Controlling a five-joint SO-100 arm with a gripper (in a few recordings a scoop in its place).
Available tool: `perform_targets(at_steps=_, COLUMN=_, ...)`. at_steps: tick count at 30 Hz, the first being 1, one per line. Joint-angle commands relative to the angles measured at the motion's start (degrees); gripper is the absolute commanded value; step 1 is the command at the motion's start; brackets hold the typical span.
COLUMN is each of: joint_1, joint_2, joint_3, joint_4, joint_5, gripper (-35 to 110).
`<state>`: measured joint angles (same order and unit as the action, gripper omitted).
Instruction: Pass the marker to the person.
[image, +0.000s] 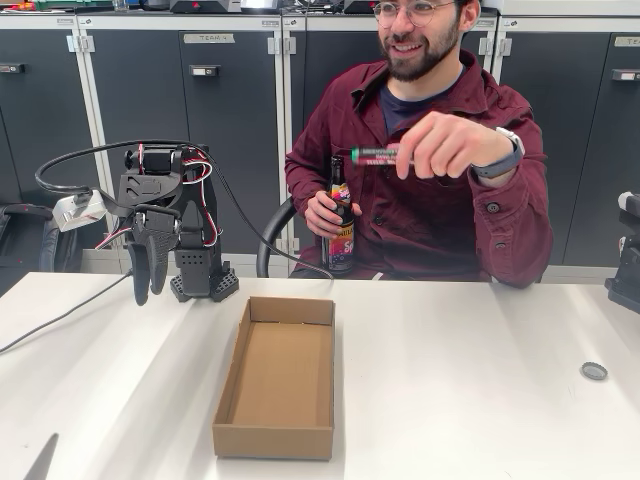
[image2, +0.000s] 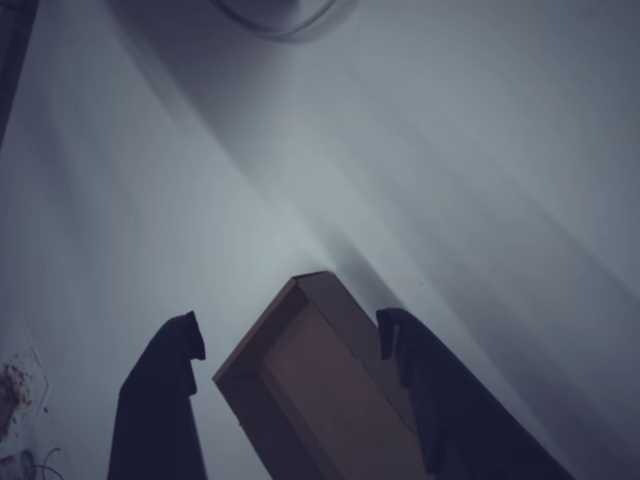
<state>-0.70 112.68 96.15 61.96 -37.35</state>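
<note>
The person (image: 430, 190) sits behind the table's far edge and holds the marker (image: 372, 155) level in a raised hand at chest height; its green cap points left in the fixed view. My gripper (image: 149, 288) hangs pointing down over the table at the far left, well apart from the marker. In the wrist view the gripper (image2: 290, 340) is open, with nothing between its fingers (image2: 160, 400). Below them lies the white table and a corner of the cardboard box (image2: 320, 390).
An open shallow cardboard box (image: 275, 385) lies in the middle of the white table (image: 470, 400). The person's other hand holds a brown bottle (image: 340, 225) at the far edge. A small round cap (image: 594, 371) lies at the right. A black cable (image: 60, 318) crosses the left side.
</note>
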Motion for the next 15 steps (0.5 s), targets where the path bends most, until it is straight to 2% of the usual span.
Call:
perform_targets(at_steps=1, joint_1=-0.3, joint_2=3.0, joint_3=-1.2, joint_4=-0.1, joint_5=-0.5, gripper=38)
perform_targets(at_steps=15, joint_1=-0.2, joint_2=3.1, joint_3=-1.8, joint_4=0.4, joint_5=-0.4, gripper=39)
